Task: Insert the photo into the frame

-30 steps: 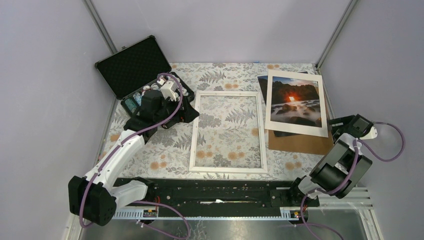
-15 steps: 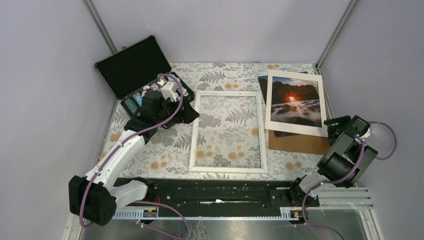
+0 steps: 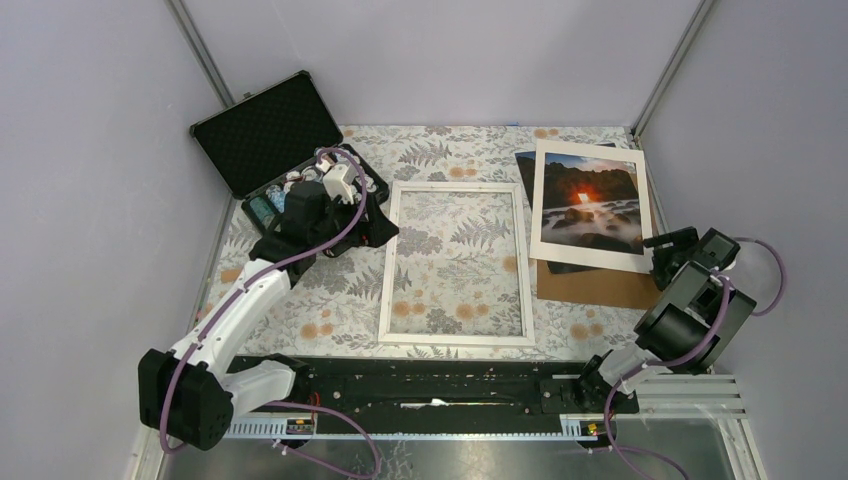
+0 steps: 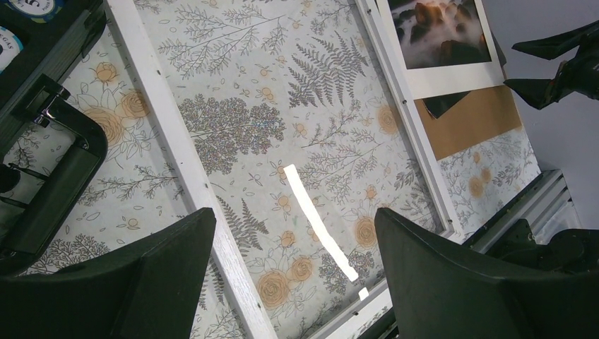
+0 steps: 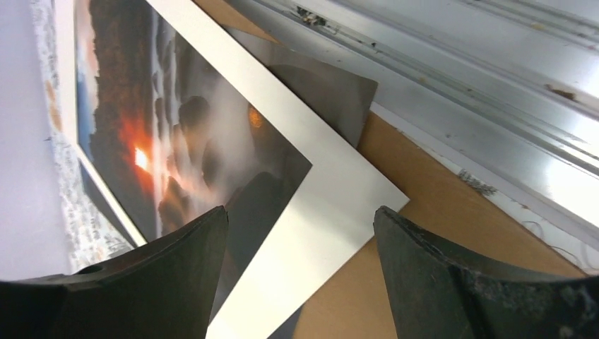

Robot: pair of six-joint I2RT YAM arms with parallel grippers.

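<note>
The photo, a dark landscape with a red-orange sun and a white border, lies at the back right on a brown backing board. The white frame lies flat in the middle of the table with only tablecloth inside it. My right gripper is open at the photo's near right corner; in the right wrist view its gripper has the photo's white corner between the jaws, a little ahead of them. My left gripper is open and empty over the frame's left rail.
An open black foam-lined case with chips stands at the back left, beside my left wrist. A dark sheet sticks out under the photo. Metal rails run along the right wall. Grey walls close in the table.
My right gripper has moved left and a little toward the photo's near right corner. The left arm, the frame and the photo have not moved.
</note>
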